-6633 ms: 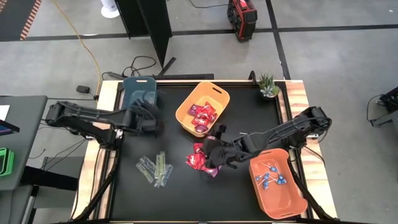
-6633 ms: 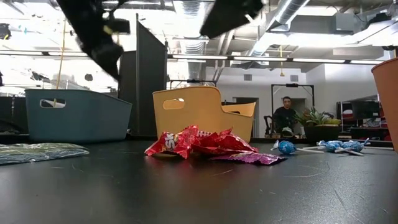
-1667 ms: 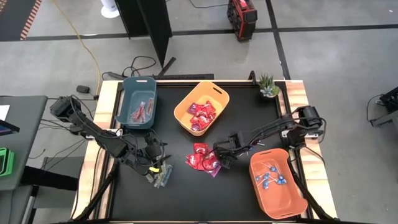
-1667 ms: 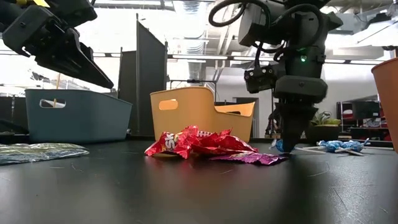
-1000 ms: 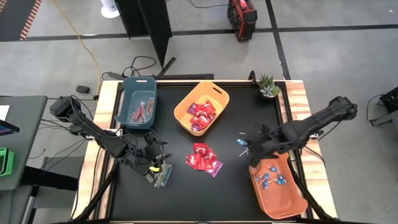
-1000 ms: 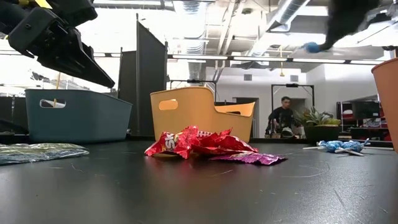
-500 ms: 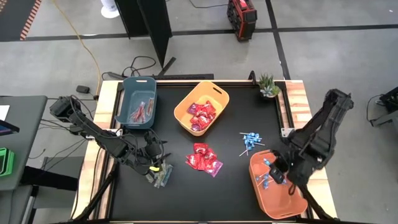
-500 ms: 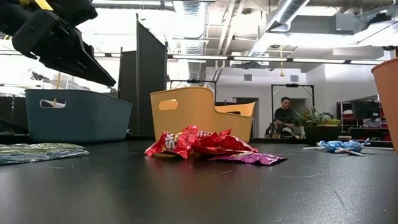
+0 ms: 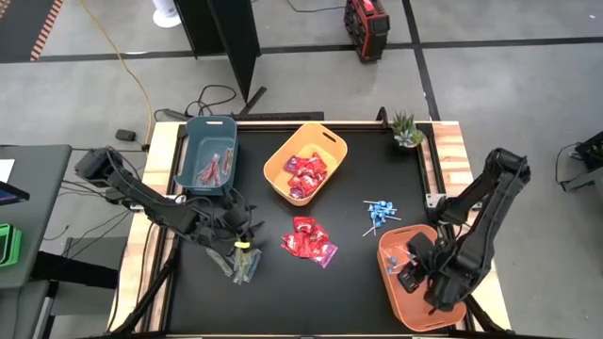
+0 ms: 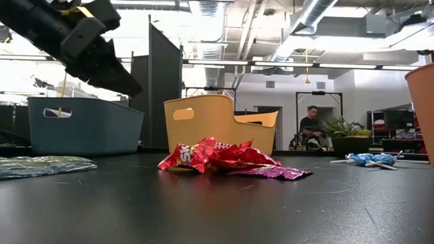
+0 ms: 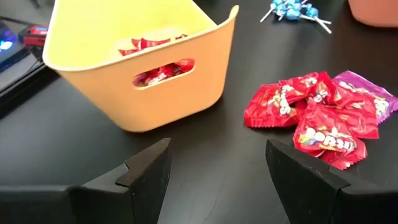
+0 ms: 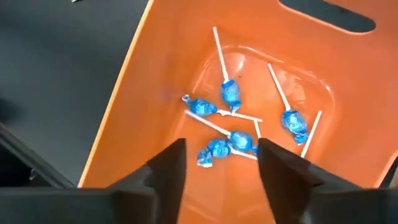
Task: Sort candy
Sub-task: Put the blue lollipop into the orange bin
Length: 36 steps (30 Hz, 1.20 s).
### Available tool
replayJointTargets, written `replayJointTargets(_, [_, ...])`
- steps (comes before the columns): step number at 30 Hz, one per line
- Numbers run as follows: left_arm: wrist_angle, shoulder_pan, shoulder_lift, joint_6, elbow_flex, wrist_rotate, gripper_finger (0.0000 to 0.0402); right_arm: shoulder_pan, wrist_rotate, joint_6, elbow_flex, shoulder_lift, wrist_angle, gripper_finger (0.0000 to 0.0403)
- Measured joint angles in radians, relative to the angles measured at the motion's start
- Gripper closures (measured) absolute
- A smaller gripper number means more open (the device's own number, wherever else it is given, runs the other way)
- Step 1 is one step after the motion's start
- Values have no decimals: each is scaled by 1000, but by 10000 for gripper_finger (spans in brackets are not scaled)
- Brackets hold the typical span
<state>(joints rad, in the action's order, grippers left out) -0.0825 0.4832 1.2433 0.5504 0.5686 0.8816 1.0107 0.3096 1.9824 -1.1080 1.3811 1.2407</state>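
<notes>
Moved from above the table's middle a second ago, the right gripper now hangs over the orange plastic bin at the table's right front corner, no lollipop between its fingers any more. From above, the left gripper sits just above the thin clear green-pink stick packets near the left front, while shiny red square packets lie heaped at mid-table and a few blue-wrapped lollipops on white sticks rest between that heap and the orange bin. More red packets fill the yellow plastic bin, and the blue plastic bin holds stick packets.

At table height, the red heap lies before the yellow bin, with loose lollipops to the right and stick packets at far left.

The left wrist camera shows that gripper's fingers spread apart and empty, facing the yellow bin and red packets.

The right wrist camera shows its fingers parted and empty above five lollipops lying inside the orange bin.
</notes>
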Motion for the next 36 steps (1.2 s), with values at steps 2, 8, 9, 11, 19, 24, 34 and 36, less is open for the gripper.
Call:
replayJointTargets(2, [45,1,28,-22,0,3,148,-20,0,-3,-1,-5,-2,167])
replayJointTargets(8, [131,1,125,-132,0,2,148,-151,3,-164,-79,-47,19,163])
replayJointTargets(9, [142,1,139,-138,0,2,148,-184,3,-203,-98,-53,23,165])
replayJointTargets(11, [159,1,162,-147,0,2,148,-262,4,-291,-136,-60,44,170])
replayJointTargets(19, [171,1,184,-165,0,1,148,-703,-53,-743,-215,-47,87,187])
replayJointTargets(24, [188,21,181,-114,0,-18,148,-973,-198,-1018,-215,28,112,191])
replayJointTargets(34, [185,95,181,-60,-22,18,148,-1166,-377,-1363,-215,279,176,191])
replayJointTargets(36, [184,100,182,-54,-36,25,148,-1171,-395,-1409,-215,330,193,191])
